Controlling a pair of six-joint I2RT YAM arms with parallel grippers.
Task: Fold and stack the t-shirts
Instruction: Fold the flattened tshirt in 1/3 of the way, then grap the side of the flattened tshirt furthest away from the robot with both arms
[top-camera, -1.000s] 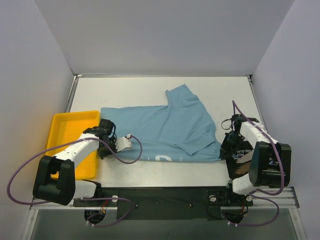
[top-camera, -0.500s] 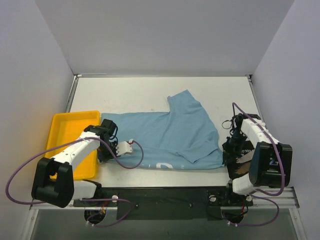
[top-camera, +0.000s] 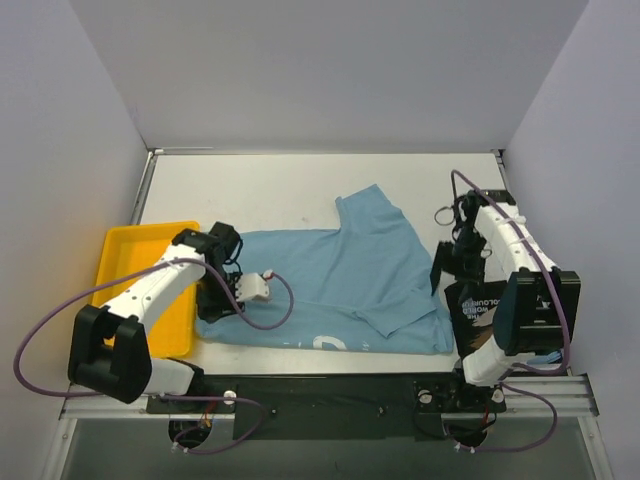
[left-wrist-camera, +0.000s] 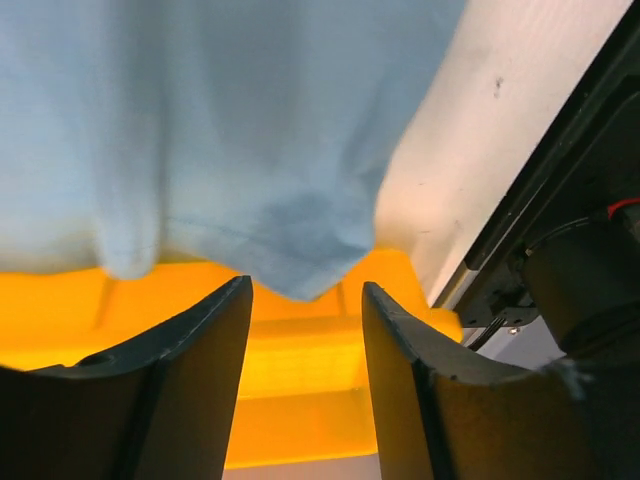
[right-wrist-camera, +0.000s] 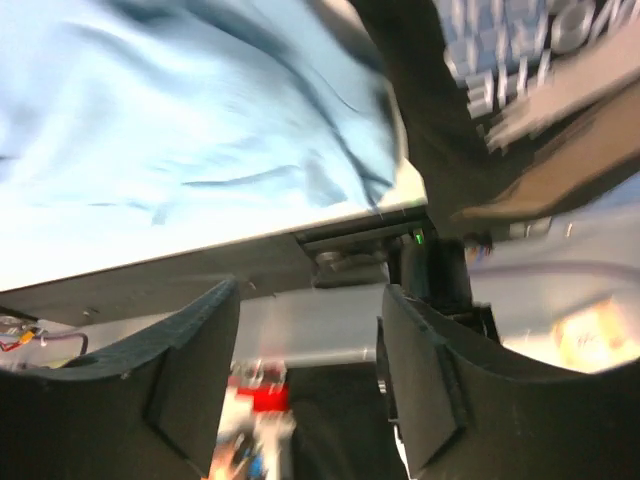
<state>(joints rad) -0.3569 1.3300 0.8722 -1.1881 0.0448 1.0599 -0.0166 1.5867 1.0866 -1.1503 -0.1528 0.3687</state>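
Observation:
The light blue t-shirt (top-camera: 330, 280) lies spread across the near half of the table, one sleeve pointing to the far side and white print along its near hem. My left gripper (top-camera: 215, 300) hovers over the shirt's left corner (left-wrist-camera: 300, 235), open with nothing between its fingers (left-wrist-camera: 205, 350). My right gripper (top-camera: 442, 270) is beside the shirt's right edge (right-wrist-camera: 200, 130), also open and empty. The black t-shirt (top-camera: 478, 305) with pale print lies at the near right, partly under the right arm.
A yellow tray (top-camera: 125, 265) stands at the table's left edge, and the blue shirt's corner overlaps its rim (left-wrist-camera: 300, 350). Grey walls close in the left, right and far sides. A dark rail (top-camera: 320, 390) runs along the near edge.
Both grippers have opened and let go of the blue shirt. The shirt has been drawn toward the near edge and now lies flat. The right gripper has pulled back toward the far side.

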